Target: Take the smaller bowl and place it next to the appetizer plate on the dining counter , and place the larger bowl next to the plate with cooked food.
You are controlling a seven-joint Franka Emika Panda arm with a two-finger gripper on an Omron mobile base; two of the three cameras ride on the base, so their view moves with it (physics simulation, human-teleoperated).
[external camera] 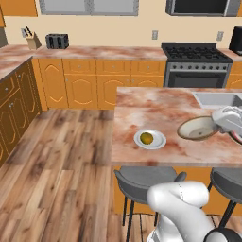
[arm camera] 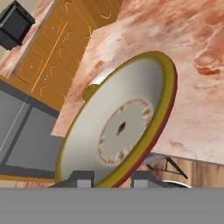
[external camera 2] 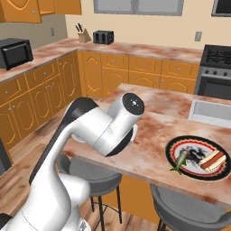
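Marbled pinkish desk (external camera: 156, 111) ran across the kitchen island, a small white plate (external camera: 150, 139) with a green-yellow item near its front edge. To its right the arm reached over the desk, the gripper (arm camera: 113, 178) closed on the smaller bowl (external camera: 197, 128), held tilted above the top. From the right base camera, a dark-rimmed plate of cooked food (external camera 2: 198, 158) sat by the front edge.
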